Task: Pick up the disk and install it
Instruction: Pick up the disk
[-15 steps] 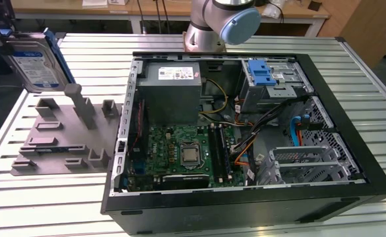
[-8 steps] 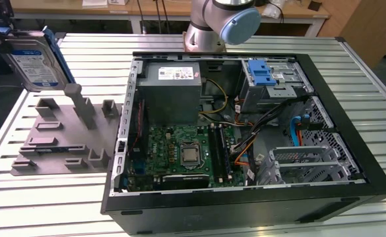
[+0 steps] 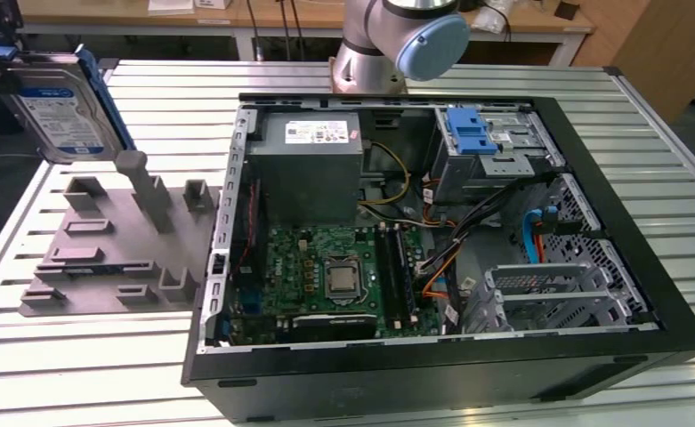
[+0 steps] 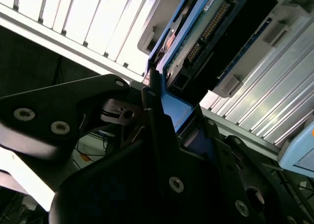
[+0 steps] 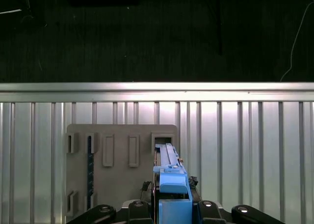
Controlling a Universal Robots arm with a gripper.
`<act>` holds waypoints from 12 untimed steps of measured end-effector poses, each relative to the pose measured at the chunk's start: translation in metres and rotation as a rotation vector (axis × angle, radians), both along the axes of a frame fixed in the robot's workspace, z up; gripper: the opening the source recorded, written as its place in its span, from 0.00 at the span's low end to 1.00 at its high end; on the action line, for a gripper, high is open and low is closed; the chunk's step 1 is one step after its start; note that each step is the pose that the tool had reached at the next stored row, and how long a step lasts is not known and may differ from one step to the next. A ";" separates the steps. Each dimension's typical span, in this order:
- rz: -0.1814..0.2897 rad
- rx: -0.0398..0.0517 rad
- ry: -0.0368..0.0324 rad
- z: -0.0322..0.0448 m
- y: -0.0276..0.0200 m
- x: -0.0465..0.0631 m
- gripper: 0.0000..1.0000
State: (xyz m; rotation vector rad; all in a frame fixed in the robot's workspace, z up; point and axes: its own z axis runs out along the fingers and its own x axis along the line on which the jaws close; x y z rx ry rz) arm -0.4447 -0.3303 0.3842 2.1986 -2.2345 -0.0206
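Observation:
The disk (image 3: 65,108), silver with a white-and-blue label and a blue carrier frame, hangs upright in the air at the exterior view's far left, above the grey holder plate (image 3: 98,258). My gripper (image 5: 174,207) is shut on its blue frame. In the second wrist view a black finger (image 4: 153,94) presses against the blue edge of the disk (image 4: 208,30). In the first wrist view the disk (image 5: 169,167) appears edge-on, over a slot of the holder plate (image 5: 117,184).
An open computer case (image 3: 632,347) lies on the slatted metal table (image 3: 74,374), to the exterior view's right of the holder plate. Inside are a motherboard (image 3: 323,280), a power supply (image 3: 305,165), a drive cage with a blue latch (image 3: 478,138) and a metal bay (image 3: 555,289). The arm's base (image 3: 383,44) stands behind the case.

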 end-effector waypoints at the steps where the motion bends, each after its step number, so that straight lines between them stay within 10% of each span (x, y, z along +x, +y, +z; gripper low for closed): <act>1: 0.000 0.0000 -0.0001 0.0003 0.0000 0.000 0.36; 12: 0.000 0.0000 -0.0001 0.0028 0.0000 0.000 0.36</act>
